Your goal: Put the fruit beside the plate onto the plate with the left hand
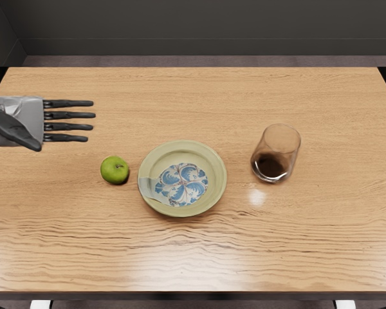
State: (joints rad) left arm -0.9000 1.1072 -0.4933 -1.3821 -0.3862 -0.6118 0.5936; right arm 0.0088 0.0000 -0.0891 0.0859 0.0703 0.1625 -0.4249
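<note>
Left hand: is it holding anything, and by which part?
Nothing is held. The left hand is open, its fingers straight, well apart from the green apple, which sits on the table beside the plate.

A wavy-grained wooden table [193,257] spreads beneath the fingers [71,115]; a dark grey wall [193,26] rises beyond them, a glint of light [257,196] well past their tips.

The plate [217,174] holds the middle of the tabletop [193,251], company on both sides.
There's the apple [114,170] just beside the plate at its 9 o'clock, not touching; the glass [275,153] off at 2 o'clock, clear of the rim; the left hand [26,122] way out at 10 o'clock, well apart from the apple.
</note>
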